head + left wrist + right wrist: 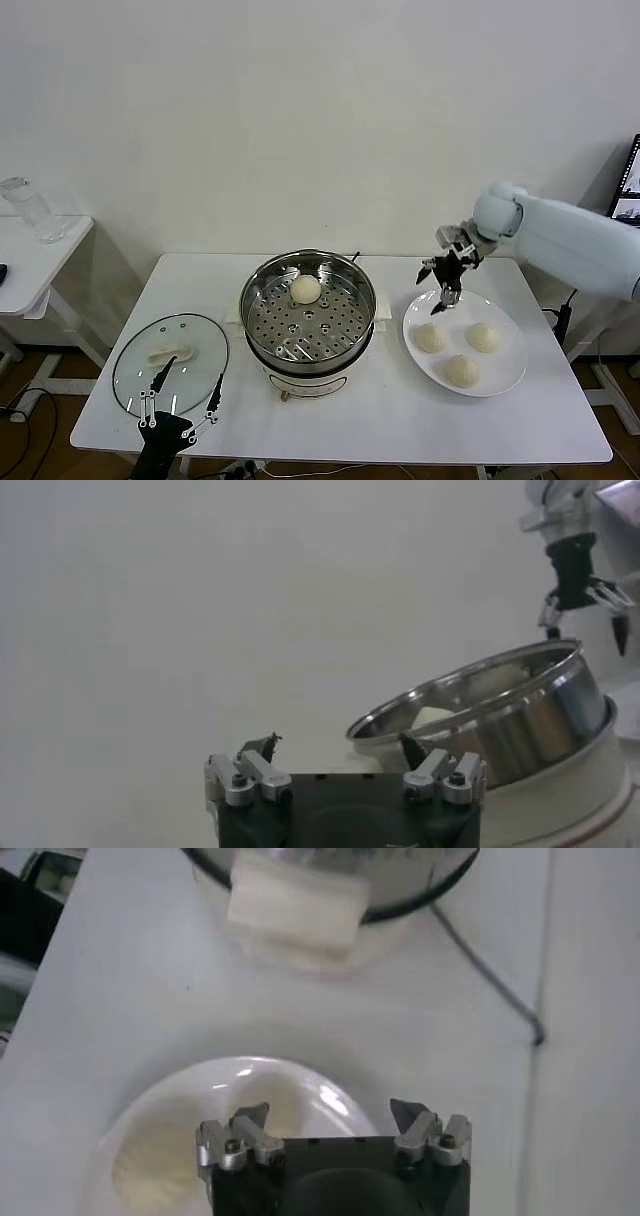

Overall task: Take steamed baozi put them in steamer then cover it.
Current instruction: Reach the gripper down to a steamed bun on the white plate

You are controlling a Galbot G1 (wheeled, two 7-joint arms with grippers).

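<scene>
- My right gripper (447, 283) hangs wide open and empty above the far rim of the white plate (510, 380), nearer than my left to the three baozi (431, 338) just below.
- One bun (306, 289) sits in the steamer (262, 300).
- My left gripper (180, 409), open, idles over the glass lid (135, 365).

Even, bright indoor light with soft shadows; glare on the steamer (308, 300); both wrist views blurred.

No legible text, label or number anywhere.
</scene>
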